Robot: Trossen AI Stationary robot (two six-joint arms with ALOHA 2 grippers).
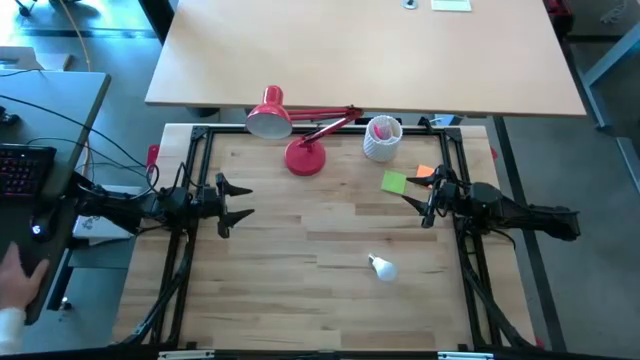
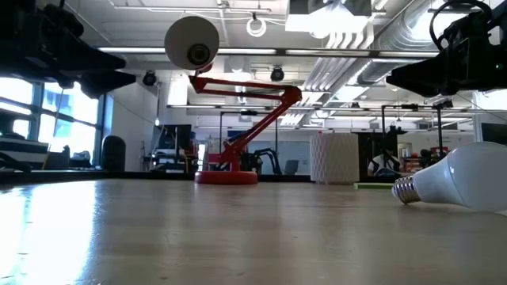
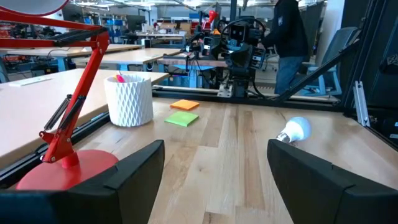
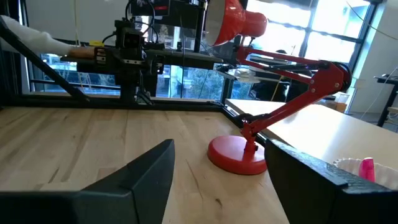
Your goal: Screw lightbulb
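The small white lightbulb (image 1: 382,267) lies on its side on the wooden table, near the front right; it also shows in the low view (image 2: 455,188) and the left wrist view (image 3: 295,130). The red desk lamp (image 1: 290,125) stands on its round base (image 1: 305,158) at the table's far edge, its shade (image 1: 269,115) turned toward the near side. My left gripper (image 1: 240,202) is open at the table's left side, above the table. My right gripper (image 1: 418,196) is open at the right side, above the table. Both are empty.
A white ribbed cup (image 1: 382,139) with pink items stands right of the lamp. Green (image 1: 394,181) and orange (image 1: 427,172) sticky notes lie near my right gripper. A black frame (image 1: 200,150) edges the table. A person's hand (image 1: 20,280) shows at the far left, off the table.
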